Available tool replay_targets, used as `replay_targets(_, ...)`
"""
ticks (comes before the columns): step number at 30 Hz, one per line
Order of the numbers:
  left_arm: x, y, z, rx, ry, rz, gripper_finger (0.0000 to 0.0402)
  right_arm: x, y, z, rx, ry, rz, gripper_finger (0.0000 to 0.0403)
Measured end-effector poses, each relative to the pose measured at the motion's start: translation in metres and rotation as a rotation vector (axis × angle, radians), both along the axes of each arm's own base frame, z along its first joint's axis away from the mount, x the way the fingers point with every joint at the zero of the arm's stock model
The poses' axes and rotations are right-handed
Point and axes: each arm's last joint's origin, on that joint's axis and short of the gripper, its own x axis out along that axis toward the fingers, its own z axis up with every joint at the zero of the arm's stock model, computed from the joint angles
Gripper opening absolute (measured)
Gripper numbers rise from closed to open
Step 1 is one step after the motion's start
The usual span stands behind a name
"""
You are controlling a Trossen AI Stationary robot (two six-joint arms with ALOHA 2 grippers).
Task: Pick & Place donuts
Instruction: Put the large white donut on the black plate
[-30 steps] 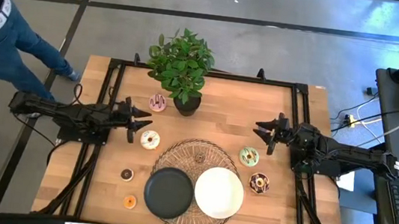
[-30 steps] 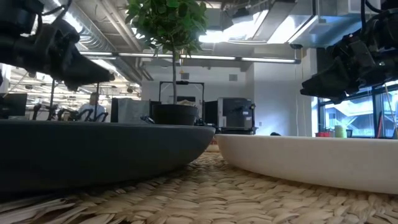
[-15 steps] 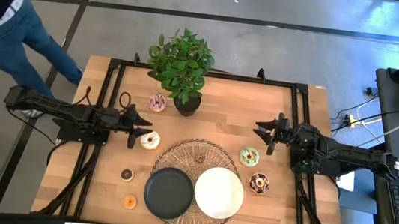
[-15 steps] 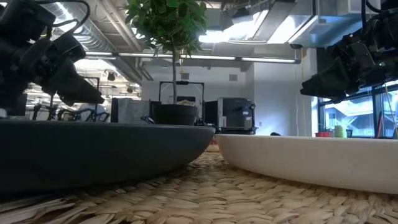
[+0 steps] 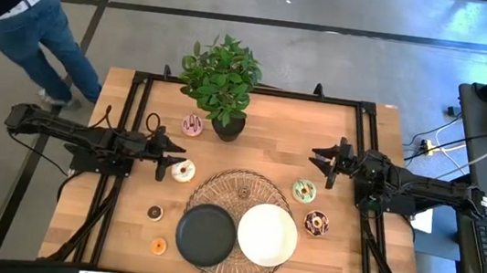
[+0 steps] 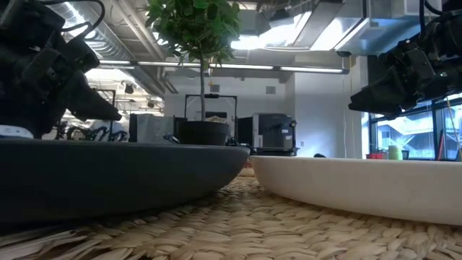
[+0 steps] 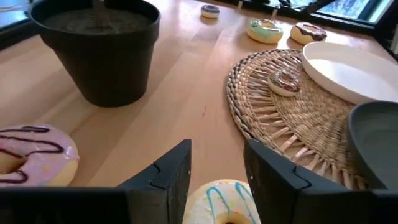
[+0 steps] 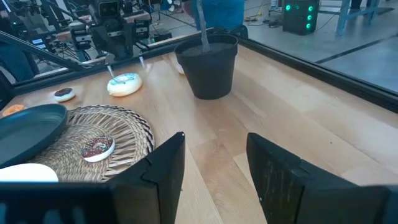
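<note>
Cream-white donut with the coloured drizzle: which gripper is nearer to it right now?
Left. The left gripper is open right at the cream-white donut, its fingers just short of it. The right gripper waits across the table, beyond the woven mat.

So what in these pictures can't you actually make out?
- Low view: the black plate and white plate fill the front, so the donuts are hidden behind them.
- Left wrist view: the cream donut is cut off by the bottom edge; the pink donut by the side edge.
- High view: the mat holds a small donut, too small to tell its icing.
</note>
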Motion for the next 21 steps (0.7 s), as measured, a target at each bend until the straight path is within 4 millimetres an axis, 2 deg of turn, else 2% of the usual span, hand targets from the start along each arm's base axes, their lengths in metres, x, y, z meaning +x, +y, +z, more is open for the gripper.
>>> replay_targets(6,0.0000,-0.0003,-0.0001,-0.049,-0.008,0.008,0.0157,0.0000,0.0000,0.0000,-0.005,0.001,0.001,0.0173)
replay_targets(14,-0.0001,0.0006,0.0002,-0.031,-0.011,0.037,0.0217,0.0000,0.0000,0.0000,-0.001,0.000,0.000,0.0173)
replay_targets(18,-0.0001,0.0006,0.0002,-0.157,-0.040,0.092,0.0227,0.0000,0.0000,0.0000,-0.001,0.000,0.000,0.0173)
replay_targets(21,0.0004,0.0011,0.0015,-0.182,-0.062,0.115,0.0227,0.0000,0.0000,0.0000,-0.002,0.001,0.000,0.0173)
